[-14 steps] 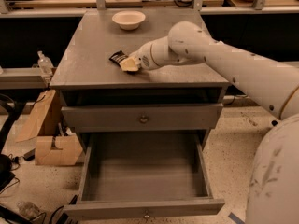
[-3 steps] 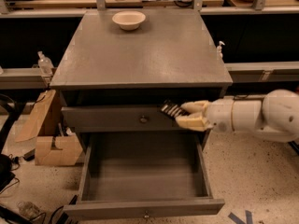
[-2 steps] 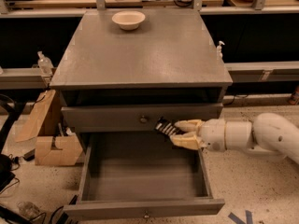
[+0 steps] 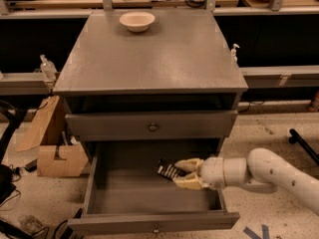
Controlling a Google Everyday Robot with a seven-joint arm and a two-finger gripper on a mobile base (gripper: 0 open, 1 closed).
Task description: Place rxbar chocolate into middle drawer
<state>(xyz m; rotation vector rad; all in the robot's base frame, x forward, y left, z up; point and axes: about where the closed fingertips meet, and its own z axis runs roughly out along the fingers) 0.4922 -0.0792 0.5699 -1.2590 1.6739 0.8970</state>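
Observation:
The rxbar chocolate, a small black wrapper with white lettering, is held between the cream fingers of my gripper. The gripper reaches in from the right and is shut on the bar. It holds the bar low inside the open middle drawer, just above the drawer floor near the middle right. The drawer is pulled fully out and its inside otherwise shows only bare grey floor. The alike drawer front above it is closed.
A cream round bowl stands at the back of the cabinet top. Cardboard boxes and cables lie on the floor to the left. A dark bar lies on the floor at the right.
My gripper has carried the bar off the cabinet top, down past the upper drawer front and rightward, into the open middle drawer.

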